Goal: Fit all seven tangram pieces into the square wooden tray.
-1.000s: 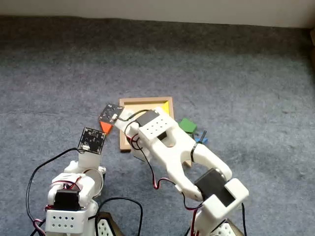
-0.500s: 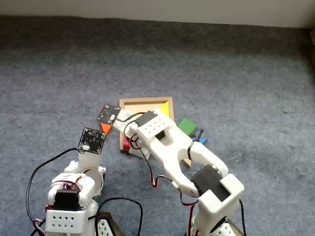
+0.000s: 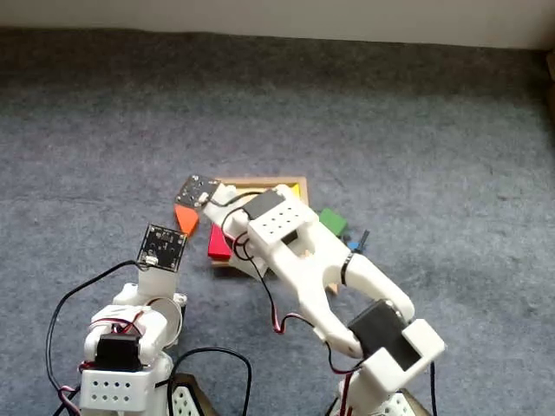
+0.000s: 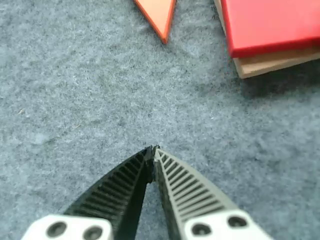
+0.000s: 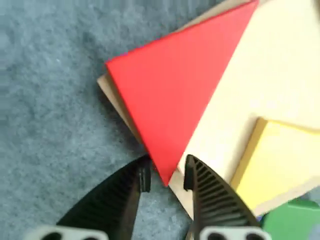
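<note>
Straddling red triangle [image 5: 175, 95] tip: R gripper [image 5: 167, 172].

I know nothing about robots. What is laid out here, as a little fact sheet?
Surface: grey carpet
Tray: wooden tray, floor partly bare
Red triangle: lies across a tray corner, overhanging the rim
Yellow piece: inside the tray
Orange triangle: on the carpet beside the tray
Green piece: on the carpet, on the tray's other side
Right gripper: open, the red triangle's tip between its fingers
Left gripper: shut, over bare carpet
</note>
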You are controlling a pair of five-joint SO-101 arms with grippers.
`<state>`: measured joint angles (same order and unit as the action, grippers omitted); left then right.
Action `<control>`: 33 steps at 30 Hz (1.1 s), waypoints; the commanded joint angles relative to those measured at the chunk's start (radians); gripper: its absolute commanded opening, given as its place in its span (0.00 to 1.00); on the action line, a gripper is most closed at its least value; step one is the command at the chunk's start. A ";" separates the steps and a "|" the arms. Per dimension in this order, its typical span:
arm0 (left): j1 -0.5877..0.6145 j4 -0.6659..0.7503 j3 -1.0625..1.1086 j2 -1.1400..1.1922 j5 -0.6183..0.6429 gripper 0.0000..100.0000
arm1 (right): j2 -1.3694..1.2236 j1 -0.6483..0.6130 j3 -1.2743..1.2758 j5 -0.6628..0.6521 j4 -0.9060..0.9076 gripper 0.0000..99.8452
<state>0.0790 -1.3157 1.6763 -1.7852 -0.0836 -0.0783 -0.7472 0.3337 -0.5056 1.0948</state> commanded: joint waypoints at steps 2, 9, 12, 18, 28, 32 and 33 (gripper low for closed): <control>0.008 -0.003 0.021 -0.015 0.009 0.03 | 0.122 0.019 -0.024 0.021 -0.018 0.24; 0.008 -0.003 0.021 -0.015 0.009 0.03 | 0.131 0.019 0.033 0.021 -0.058 0.26; 0.008 -0.003 0.021 -0.015 0.009 0.03 | 0.130 0.015 0.062 0.055 -0.125 0.26; 0.008 -0.003 0.021 -0.015 0.009 0.03 | 0.127 -0.013 0.062 0.285 -0.220 0.26; 0.008 -0.003 0.021 -0.015 0.009 0.03 | 0.124 -0.051 0.065 0.482 -0.321 0.26; 0.008 -0.003 0.021 -0.015 0.009 0.03 | 0.122 -0.070 0.067 0.511 -0.375 0.26; 0.008 -0.003 0.021 -0.015 0.009 0.03 | 0.122 -0.079 0.067 0.511 -0.389 0.26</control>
<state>0.0790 -1.3157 1.6763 -1.7852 -0.0836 -0.0092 -0.7963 0.4028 -0.0115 0.7526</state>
